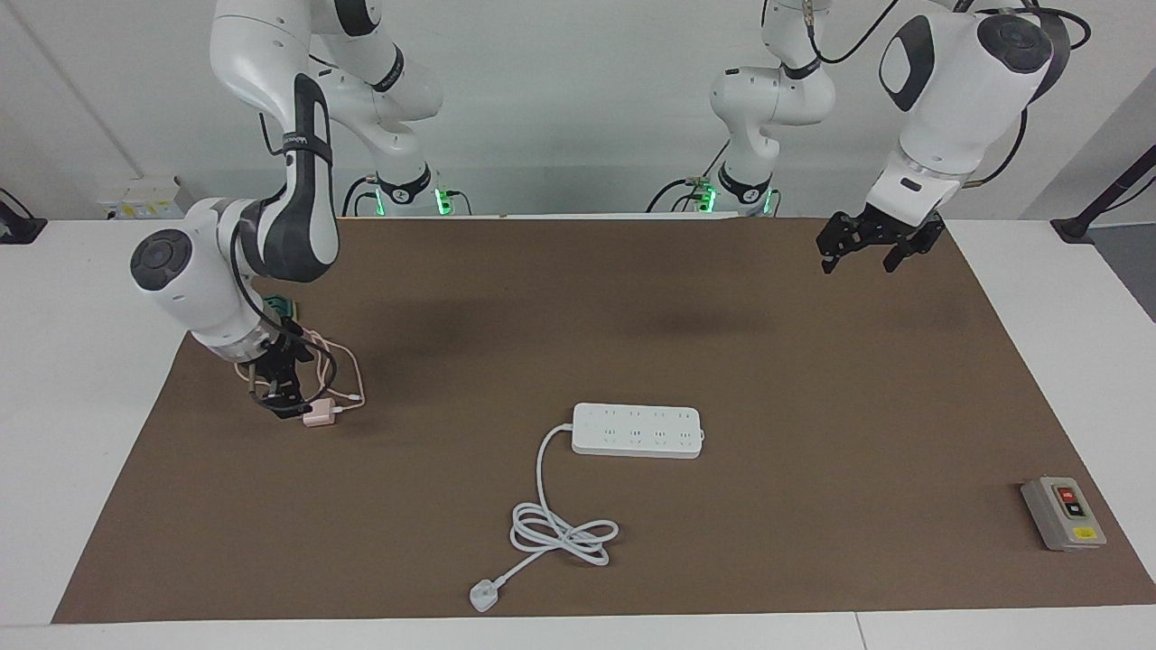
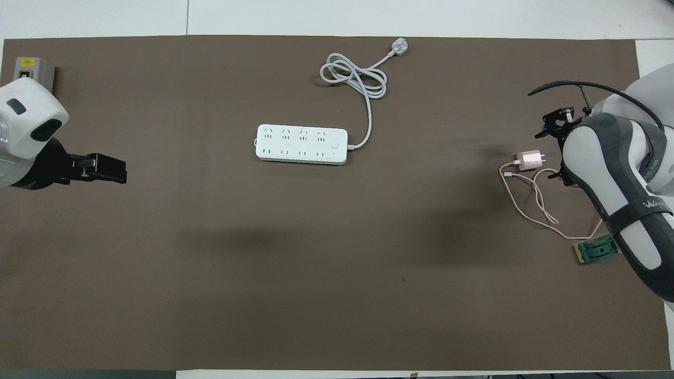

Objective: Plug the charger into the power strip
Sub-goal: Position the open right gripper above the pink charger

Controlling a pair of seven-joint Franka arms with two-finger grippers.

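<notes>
The small pink charger lies on the brown mat toward the right arm's end of the table. Its thin pink cable loops nearer to the robots. My right gripper is low and open right beside the charger's pronged end, and nothing is between its fingers. The white power strip lies flat at the table's middle, with its thick cord coiled farther from the robots. My left gripper waits raised and open over the mat's edge at the left arm's end.
A green-and-yellow block sits by the right arm, nearer to the robots than the charger. A grey switch box stands at the left arm's end, farther from the robots. The strip's white plug lies near the mat's edge.
</notes>
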